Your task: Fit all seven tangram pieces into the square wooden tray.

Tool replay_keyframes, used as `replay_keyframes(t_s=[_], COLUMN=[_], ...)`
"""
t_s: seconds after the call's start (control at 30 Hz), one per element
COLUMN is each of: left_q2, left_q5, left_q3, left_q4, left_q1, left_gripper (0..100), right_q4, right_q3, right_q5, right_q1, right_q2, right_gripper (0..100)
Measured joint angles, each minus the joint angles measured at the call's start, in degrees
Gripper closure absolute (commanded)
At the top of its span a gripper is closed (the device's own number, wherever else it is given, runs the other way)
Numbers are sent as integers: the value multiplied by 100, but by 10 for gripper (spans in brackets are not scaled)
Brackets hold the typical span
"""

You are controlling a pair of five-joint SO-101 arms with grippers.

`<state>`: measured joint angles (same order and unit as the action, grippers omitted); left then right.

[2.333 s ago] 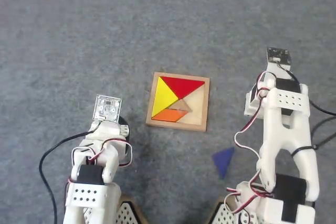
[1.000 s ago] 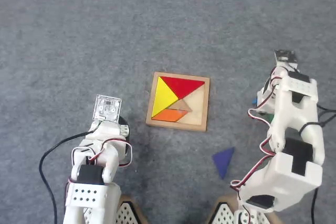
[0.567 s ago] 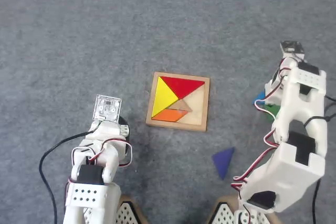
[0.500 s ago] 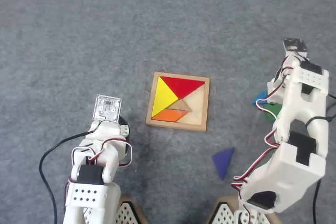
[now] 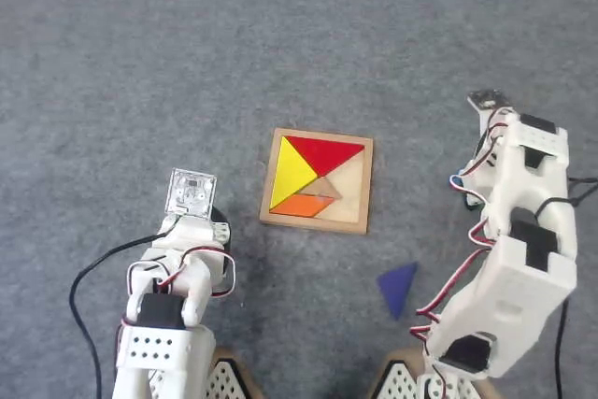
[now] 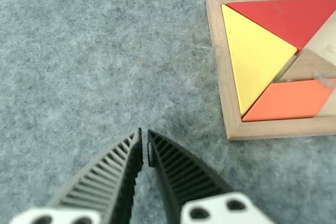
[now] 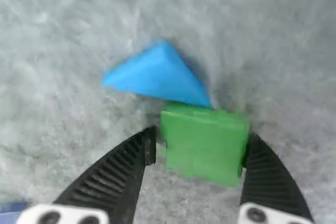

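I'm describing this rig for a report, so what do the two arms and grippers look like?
The left arm and right arm are white plastic with black motor blocks, dotted plates and red, white and black wires. The left gripper and right gripper have black, ribbed fingers.

Green square [image 7: 210, 129] sits between right gripper [image 7: 199, 142] fingers; slim gap beside one finger. Light blue triangle [image 7: 157, 74] touches square's far edge, blocking that side. Right arm [image 5: 519, 231] hangs over table [image 5: 140, 72] right of wooden tray [image 5: 314, 222]. Dark blue triangle [image 5: 398, 285] lies apart near arm's base. Tray's right half partly bare wood, reachable from above.
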<state>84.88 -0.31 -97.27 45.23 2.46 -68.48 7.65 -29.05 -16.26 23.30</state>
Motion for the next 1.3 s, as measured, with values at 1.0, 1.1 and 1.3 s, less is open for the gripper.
replay_keyframes(t_s=[1.0, 1.1, 1.3], left_q2=[0, 0, 0], left_q5=[0, 0, 0], left_q3=[0, 0, 0], left_q4=[0, 0, 0], left_q1=[0, 0, 0], left_gripper=[985, 985, 985], right_q4=[-738, -747, -800], right_q3=[-413, -413, -985], right_q5=[281, 299, 334], right_q1=[1081, 1670, 3051], right_q2=[-255, -475, -545], right_gripper=[898, 898, 898])
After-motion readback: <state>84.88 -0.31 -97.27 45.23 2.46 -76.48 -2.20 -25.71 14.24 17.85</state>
